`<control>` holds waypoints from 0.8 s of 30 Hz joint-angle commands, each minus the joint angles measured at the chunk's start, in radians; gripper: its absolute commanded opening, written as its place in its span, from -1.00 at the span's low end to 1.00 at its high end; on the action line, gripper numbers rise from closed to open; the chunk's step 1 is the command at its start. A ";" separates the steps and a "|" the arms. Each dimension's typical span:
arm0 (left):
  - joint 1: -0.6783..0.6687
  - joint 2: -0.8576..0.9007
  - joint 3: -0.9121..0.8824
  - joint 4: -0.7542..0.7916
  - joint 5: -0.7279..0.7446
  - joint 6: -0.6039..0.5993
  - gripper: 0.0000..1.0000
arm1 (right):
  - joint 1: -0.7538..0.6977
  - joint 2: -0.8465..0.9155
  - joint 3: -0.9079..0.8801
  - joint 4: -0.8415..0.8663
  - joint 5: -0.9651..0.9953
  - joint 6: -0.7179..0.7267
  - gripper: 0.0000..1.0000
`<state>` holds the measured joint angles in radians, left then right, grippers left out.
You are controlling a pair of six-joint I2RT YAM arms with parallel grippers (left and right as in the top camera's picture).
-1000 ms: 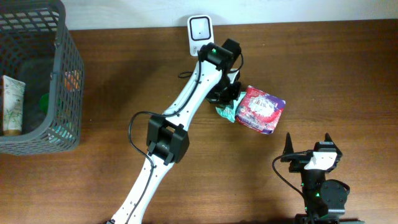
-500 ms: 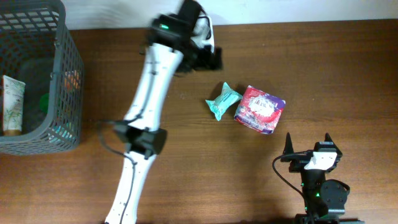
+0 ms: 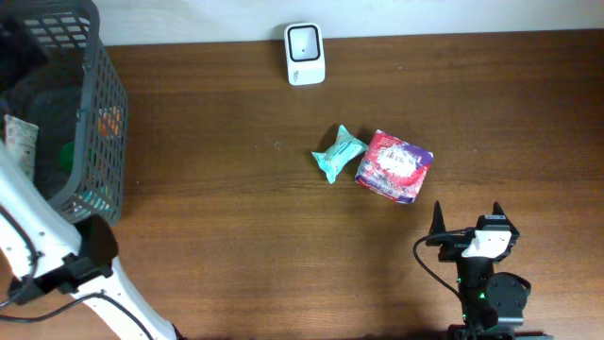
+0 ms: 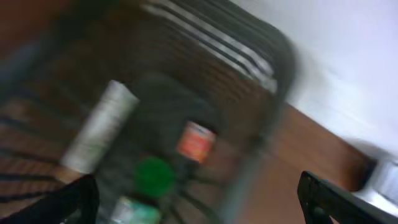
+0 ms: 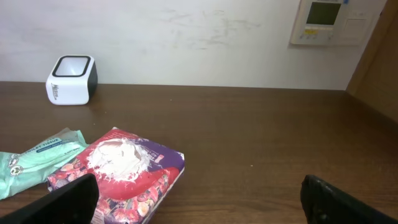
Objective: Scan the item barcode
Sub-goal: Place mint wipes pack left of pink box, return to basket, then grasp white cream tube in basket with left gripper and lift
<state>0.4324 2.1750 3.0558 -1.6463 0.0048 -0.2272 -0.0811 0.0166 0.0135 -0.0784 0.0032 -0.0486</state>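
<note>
Teal pouch (image 5: 37,158) lettering shows only from the right wrist.

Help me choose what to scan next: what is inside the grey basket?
In the grey basket: a white tube, a green round thing, an orange-red item; anything beneath them is covered.

Surface (image 3: 208,142): brown wood, smooth, little shine. Scanner (image 3: 305,42): white plastic, shiny, dark glossy face. Basket (image 3: 104,104): dark grey plastic, matt. Teal packet (image 3: 338,153): thin soft plastic wrap, crinkly. Red pack (image 3: 394,166): plastic wrap, shiny, smooth. My left arm (image 3: 21,215): white shell, hard smooth plastic. My right pincer (image 3: 467,210): black, matt, looks like plastic. Wall (image 5: 186,37): white, matt, few scuff marks.
</note>
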 commanded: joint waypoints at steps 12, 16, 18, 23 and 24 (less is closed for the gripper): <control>0.075 0.013 -0.753 0.440 -0.227 0.563 0.95 | -0.005 -0.005 -0.008 -0.004 0.008 0.008 0.97; 0.075 0.013 -0.910 0.554 -0.369 0.673 0.87 | -0.005 -0.005 -0.008 -0.004 0.008 0.008 0.97; 0.077 0.013 -0.929 0.620 -0.420 0.686 0.82 | -0.005 -0.005 -0.008 -0.004 0.008 0.008 0.97; 0.094 0.021 -0.930 0.643 -0.412 0.701 0.68 | -0.005 -0.005 -0.008 -0.004 0.008 0.008 0.97; 0.108 0.024 -0.943 0.642 -0.412 0.701 0.67 | -0.005 -0.005 -0.008 -0.004 0.008 0.008 0.97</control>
<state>0.5121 2.1979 2.1330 -1.0027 -0.3916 0.4538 -0.0811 0.0166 0.0135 -0.0788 0.0029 -0.0475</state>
